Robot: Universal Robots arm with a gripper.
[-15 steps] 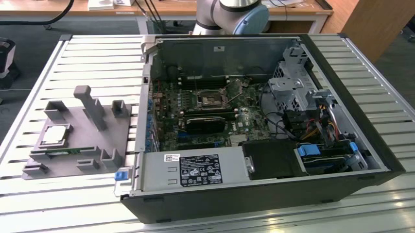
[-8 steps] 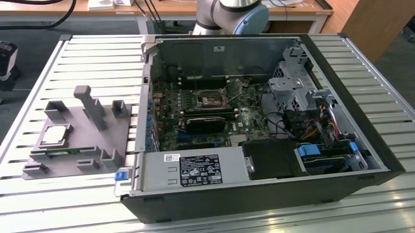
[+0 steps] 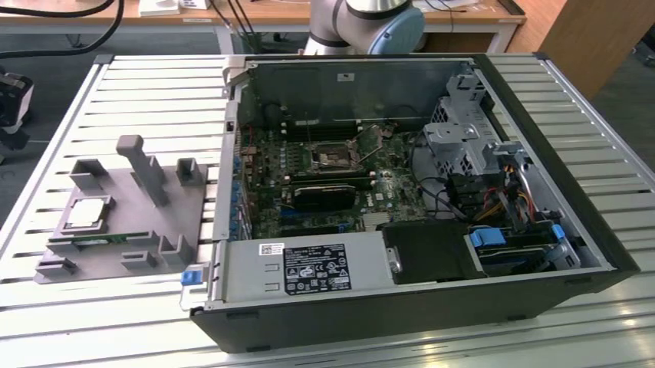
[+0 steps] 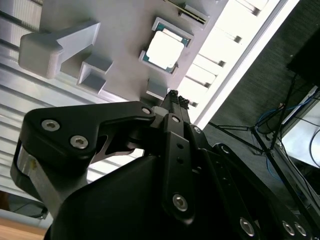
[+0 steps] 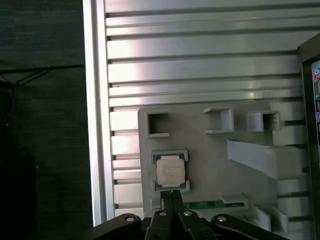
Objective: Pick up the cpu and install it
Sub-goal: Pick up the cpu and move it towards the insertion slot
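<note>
On the grey fixture tray [image 3: 128, 218], which lies on the slatted table [image 3: 61, 115], the cpu [image 3: 87, 211] sits flat in its square pocket, shiny top up. A green memory stick [image 3: 103, 239] lies just beside that pocket. In both wrist views the gripper [image 5: 172, 193] hangs above the tray, clear of the cpu [image 5: 170, 170], its fingertips pressed together on nothing. Towards the exterior view's right of the tray stands the open computer case [image 3: 338, 77].

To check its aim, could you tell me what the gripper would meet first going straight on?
Probably the cpu itself, rather than the grey tray right beside it, though depth is hard to judge; the gripper hangs clear of both.
</note>
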